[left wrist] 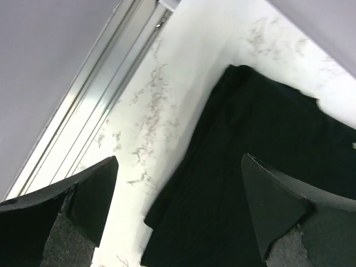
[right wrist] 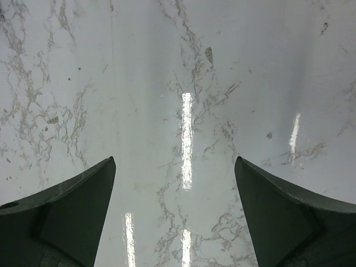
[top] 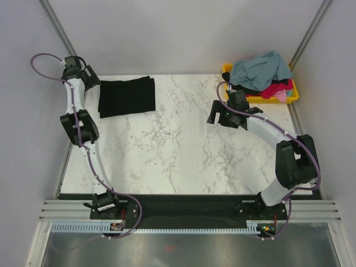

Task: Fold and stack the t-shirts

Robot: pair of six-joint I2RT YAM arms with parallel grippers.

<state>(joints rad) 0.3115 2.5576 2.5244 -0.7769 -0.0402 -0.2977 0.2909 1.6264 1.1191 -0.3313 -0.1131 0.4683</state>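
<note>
Two sets of fingers, both spread and holding nothing: the right fingers (right wrist: pixel 72 217) hover over the marble bench (top: pixel 167 150), the left fingers (left wrist: pixel 83 200) straddle an edge of the folded black t-shirt (top: pixel 127 96), a flat rectangle far left, near the bench edge. Far right, a grey-blue shirt (top: pixel 261 69) tops magenta-red (top: pixel 274 90) and pink (top: pixel 282 96) shirts heaped in a yellow bin (top: pixel 293 95)

Yellow bin (top: pixel 291 98) on marble table (top: pixel 178 150)

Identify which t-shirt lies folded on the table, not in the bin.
The black t-shirt, a flat rectangle at the far left of the table; the grey-blue, red and pink ones sit heaped in the yellow bin.
</note>
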